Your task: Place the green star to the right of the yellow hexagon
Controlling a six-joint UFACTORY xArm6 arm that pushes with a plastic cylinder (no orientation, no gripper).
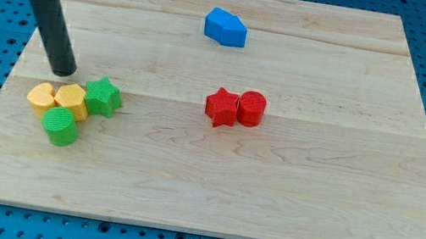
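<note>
The green star (103,96) lies at the view's left on the wooden board (287,191), touching the right side of the yellow hexagon (71,101). A second yellow block (41,97), heart-like in shape, touches the hexagon's left side. A green round block (62,127) sits just below the hexagon, touching it. My tip (62,73) rests on the board just above the yellow blocks and up-left of the green star, a small gap away from them.
A blue block (226,28) lies near the view's top centre. A red star (221,107) and a red round block (251,108) touch each other near the middle. The board's left edge is close to the cluster.
</note>
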